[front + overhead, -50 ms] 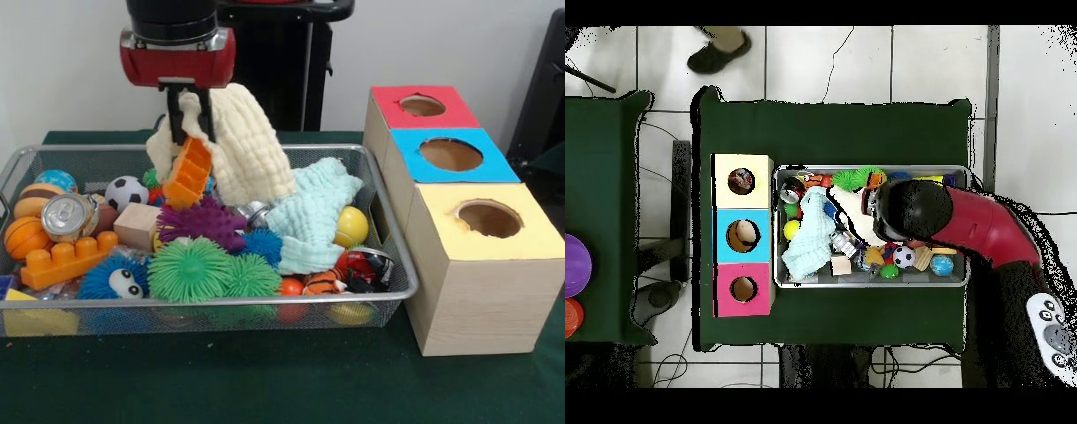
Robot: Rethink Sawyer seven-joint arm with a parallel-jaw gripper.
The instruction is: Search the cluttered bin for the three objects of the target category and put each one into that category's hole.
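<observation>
You've got the gripper (188, 119) up over the middle of the basket (402, 265), and it's closed on an orange block (188, 173) plus a cream cloth (247, 141) that came up with it. The block hangs tilted, long axis running from upper right down to lower left, hollow underside facing front-left. The cloth drapes down to the right of it and partly behind, its bottom edge resting on the pile.

Going left to right in the basket: a basketball (24, 237) at the left end, a soda can (69, 216) lying on its side with its top facing you, another orange block (66, 260) flat in front of it with its long axis left-right. Then a blue furry ball (115, 277) with eyes, a soccer ball (126, 192) further back, a wood cube (137, 225), a purple spiky toy (205, 221), and green spiky balls (207, 269) up front. A light blue cloth (313, 212) covers the middle-right, with a yellow ball (351, 226) just beside it.

Right of the basket sits a wooden box with three holes: yellow (488, 218) nearest, blue (451, 155), red (422, 105) farthest. From overhead, something pale sits in the blue hole (743, 235).
</observation>
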